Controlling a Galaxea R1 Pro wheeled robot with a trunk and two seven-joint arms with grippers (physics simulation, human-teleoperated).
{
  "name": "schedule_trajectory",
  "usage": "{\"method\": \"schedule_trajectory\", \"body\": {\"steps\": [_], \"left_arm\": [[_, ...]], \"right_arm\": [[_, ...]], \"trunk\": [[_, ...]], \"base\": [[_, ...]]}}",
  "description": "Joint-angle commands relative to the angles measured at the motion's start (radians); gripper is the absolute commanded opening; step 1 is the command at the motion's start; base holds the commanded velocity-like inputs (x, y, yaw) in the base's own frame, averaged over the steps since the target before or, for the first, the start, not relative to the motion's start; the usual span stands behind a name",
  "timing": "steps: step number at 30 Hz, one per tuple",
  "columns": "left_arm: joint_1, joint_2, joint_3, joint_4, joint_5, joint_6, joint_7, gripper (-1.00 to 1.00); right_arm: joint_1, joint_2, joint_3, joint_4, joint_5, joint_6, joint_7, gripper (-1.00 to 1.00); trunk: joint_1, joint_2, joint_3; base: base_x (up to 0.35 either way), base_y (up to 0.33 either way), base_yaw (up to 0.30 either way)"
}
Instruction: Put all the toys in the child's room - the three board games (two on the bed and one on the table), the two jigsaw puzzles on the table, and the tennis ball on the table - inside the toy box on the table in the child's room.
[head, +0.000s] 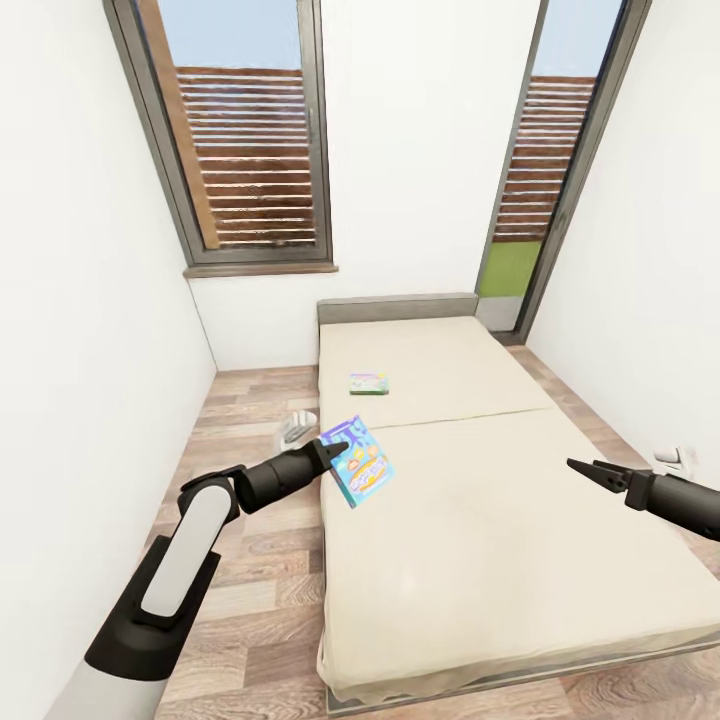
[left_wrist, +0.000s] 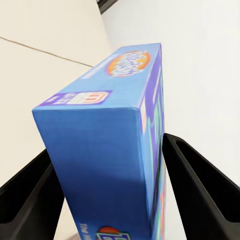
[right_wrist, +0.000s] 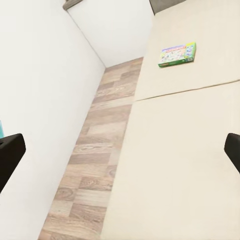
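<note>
Beige bed (head: 480, 500) fills the narrow room, wood floor (head: 240, 560) alongside | green game box (head: 370, 383) lies flat near its head: likely light, stiff cardboard, best pinched across an edge | blue game box (head: 360, 462) clamped in left gripper (head: 336, 441), lifted over the bed's edge | right gripper (head: 585, 468) parted, empty; nothing blocks it.

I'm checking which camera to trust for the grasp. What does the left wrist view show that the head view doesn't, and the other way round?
Left wrist view alone: the two fingers of the left pincer pressed against opposite faces of the blue board game, so the grip is closed on it.

Head view alone: the green board game lying flat further up the bed, the right pincer hanging over the bed with nothing in it, the windows and the plank floor.

Both: the blue board game held in the left pincer beside the bed.
</note>
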Motion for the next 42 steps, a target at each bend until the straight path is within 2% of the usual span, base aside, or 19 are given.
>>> {"method": "schedule_trajectory", "body": {"steps": [1,11,26,34,42], "left_arm": [[-0.001,0.000,-0.001,-0.001,0.010,0.002,0.010,-1.00],[0.001,0.000,-0.005,-0.001,0.007,-0.001,0.012,-1.00],[0.001,0.000,-0.008,0.000,0.001,-0.002,0.018,-1.00],[0.001,0.000,-0.008,0.000,0.000,-0.005,0.019,-1.00],[0.002,0.000,-0.007,0.001,-0.001,-0.011,0.018,-1.00]], "right_arm": [[-0.001,0.000,0.000,0.000,-0.005,0.007,0.001,1.00],[-0.001,-0.001,-0.002,-0.001,-0.007,0.008,0.004,1.00],[-0.001,-0.001,0.002,-0.002,-0.004,0.010,0.000,1.00],[-0.001,-0.001,0.003,-0.002,-0.003,0.015,-0.001,1.00],[-0.001,-0.001,0.002,-0.002,-0.003,0.054,-0.001,1.00]], "trunk": [[0.001,-0.002,-0.002],[0.001,-0.002,-0.002],[0.001,-0.002,-0.002],[0.001,-0.002,-0.002],[0.001,-0.002,-0.002]], "base": [[0.000,0.000,0.000],[0.000,-0.073,0.000],[0.000,-0.237,0.019],[0.000,-0.271,0.202],[0.000,-0.210,0.271]]}}
